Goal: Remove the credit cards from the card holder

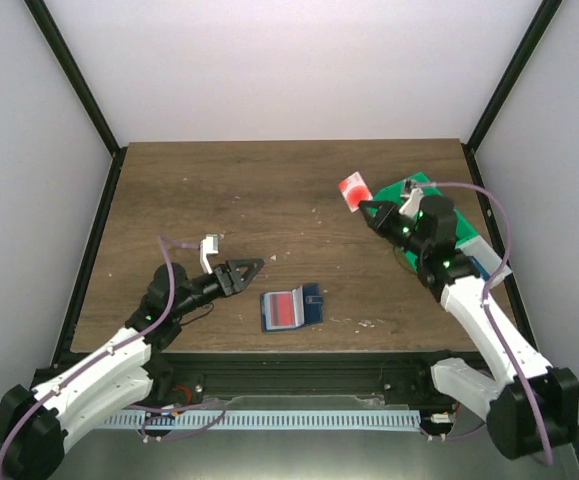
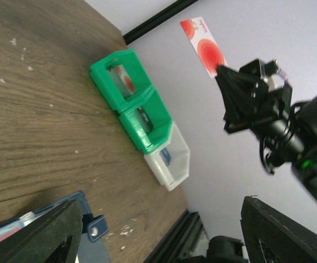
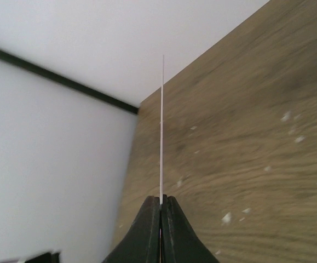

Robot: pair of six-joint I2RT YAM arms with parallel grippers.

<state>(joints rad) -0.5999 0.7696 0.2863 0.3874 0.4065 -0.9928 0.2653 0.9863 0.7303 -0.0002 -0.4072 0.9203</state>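
The left arm (image 1: 119, 350) reaches from its base at 7 o'clock toward 2 o'clock, forearm and wrist held well above the table. The left jaws stand wide apart, aimed at about 3 o'clock; in the left wrist view their 2 fingers (image 2: 38, 233) sit at opposite lower corners. The right arm (image 1: 489, 320) climbs from 5 o'clock toward 11 o'clock, wrist lifted. The right jaws, aimed at 10 o'clock, are pressed together on a red-pink card (image 1: 352, 190), seen edge-on between the fingers (image 3: 144, 230).
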